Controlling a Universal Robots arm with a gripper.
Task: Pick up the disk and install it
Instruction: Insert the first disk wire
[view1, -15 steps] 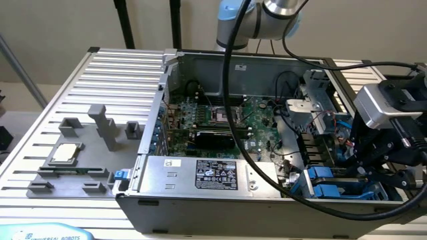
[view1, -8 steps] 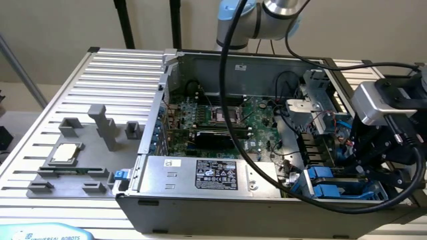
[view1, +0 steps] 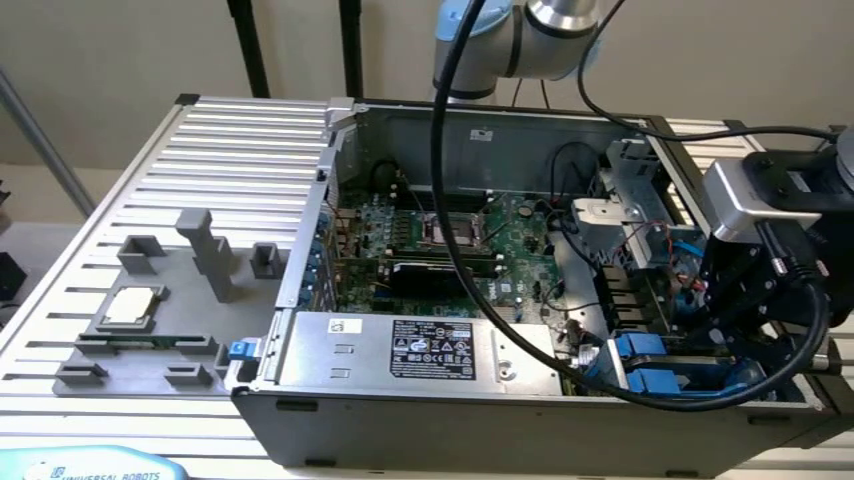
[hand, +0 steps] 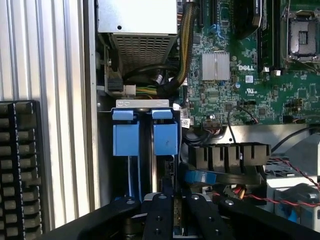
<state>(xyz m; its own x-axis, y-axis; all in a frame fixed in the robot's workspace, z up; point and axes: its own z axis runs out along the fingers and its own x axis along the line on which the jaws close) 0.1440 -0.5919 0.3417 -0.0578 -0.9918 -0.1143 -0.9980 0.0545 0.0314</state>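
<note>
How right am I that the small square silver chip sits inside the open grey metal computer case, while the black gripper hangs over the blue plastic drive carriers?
Partly: the exterior view shows the small square silver chip outside the open grey metal computer case, on a grey fixture beside it. The rest stands.

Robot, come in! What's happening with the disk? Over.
Gripper shut on the disk. Disk in the drive bay, level with another blue carrier beside it. Blue cable close by, not across the slot.
</note>
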